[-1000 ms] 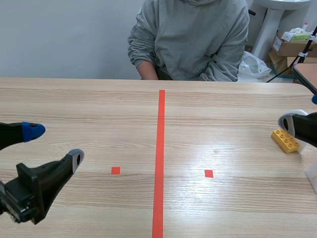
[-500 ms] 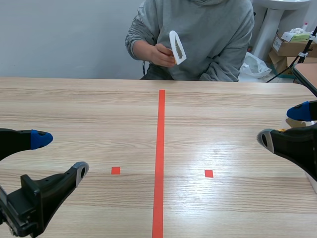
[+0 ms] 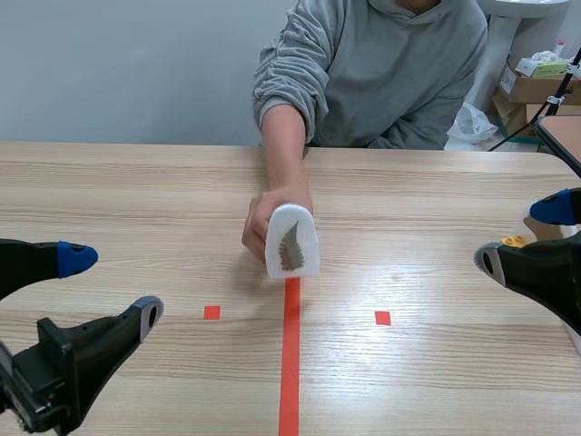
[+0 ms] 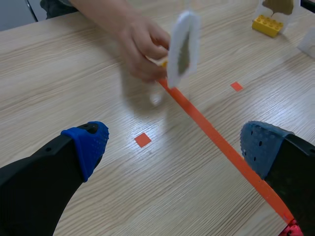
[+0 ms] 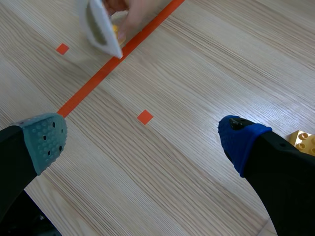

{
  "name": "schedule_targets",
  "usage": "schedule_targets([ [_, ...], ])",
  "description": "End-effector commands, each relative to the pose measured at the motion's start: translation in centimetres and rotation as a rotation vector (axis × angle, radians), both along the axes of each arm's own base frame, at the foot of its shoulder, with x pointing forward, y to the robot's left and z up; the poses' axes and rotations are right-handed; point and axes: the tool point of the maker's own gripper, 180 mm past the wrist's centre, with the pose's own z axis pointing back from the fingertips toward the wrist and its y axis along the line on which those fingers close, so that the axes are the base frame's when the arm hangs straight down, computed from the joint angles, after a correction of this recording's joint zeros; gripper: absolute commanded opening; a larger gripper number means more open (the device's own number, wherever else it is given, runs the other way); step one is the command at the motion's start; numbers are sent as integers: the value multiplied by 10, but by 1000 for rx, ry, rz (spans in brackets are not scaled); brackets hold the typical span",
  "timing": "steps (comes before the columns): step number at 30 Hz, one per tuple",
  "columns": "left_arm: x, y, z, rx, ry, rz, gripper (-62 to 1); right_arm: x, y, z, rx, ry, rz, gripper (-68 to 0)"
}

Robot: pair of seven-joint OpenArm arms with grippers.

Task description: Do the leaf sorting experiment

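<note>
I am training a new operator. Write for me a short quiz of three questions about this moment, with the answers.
1. True or false: the left gripper is shut on the leaf card.
2. Where is the leaf card? A) at the red tape line; B) between the left gripper's fingers; C) inside a box.
3. Fill in: the leaf card is held by a person's ____.
Key: 1 false, its fingers are open and hold nothing; 2 A; 3 hand.
</note>
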Motion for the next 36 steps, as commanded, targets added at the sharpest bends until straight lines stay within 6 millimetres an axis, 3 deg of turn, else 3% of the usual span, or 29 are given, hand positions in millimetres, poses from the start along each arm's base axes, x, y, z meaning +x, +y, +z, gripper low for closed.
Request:
schedule_targets([
  [1,2,-3,8,-35,-14,0,-37,0,-2,3,6,-10,-1,-35],
  [36,3,-3,12,-78,-15,13,-37,0,-6,-1,-2,0,-11,-35],
])
